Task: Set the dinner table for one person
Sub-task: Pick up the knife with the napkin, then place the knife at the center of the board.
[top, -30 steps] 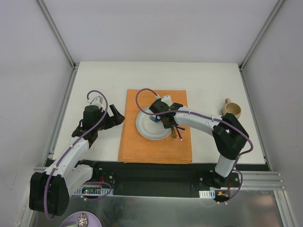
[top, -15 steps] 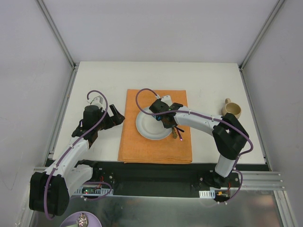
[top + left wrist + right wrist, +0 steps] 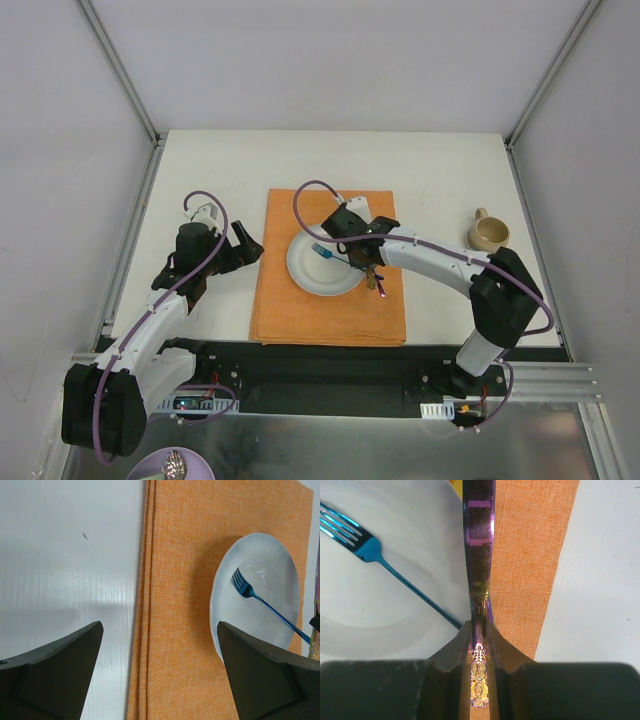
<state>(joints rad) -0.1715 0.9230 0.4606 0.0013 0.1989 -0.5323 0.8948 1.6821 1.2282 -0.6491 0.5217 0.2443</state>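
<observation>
A white plate point(image 3: 312, 275) sits on the orange placemat point(image 3: 320, 315) on the dinner table point(image 3: 440, 180). A blue fork point(image 3: 325, 252) lies in the plate, tines to the left. My right gripper point(image 3: 479, 627) is shut on an iridescent purple-and-gold knife point(image 3: 479, 540), held over the plate's right rim, its ornate handle end point(image 3: 381, 291) sticking out toward me. My left gripper point(image 3: 160, 625) stands open and empty over the placemat's left edge point(image 3: 145, 605). The left wrist view also shows the plate point(image 3: 270, 580) and fork point(image 3: 246, 588).
A tan mug point(image 3: 489, 233) stands on the table at the right, handle to the back left. Metal rails and white walls border the table. A purple dish point(image 3: 175, 465) shows below the near edge at the bottom left.
The right gripper's jaws closed on the knife, and it rose slightly. That uncovered the blue fork in the plate. The left arm has not moved.
</observation>
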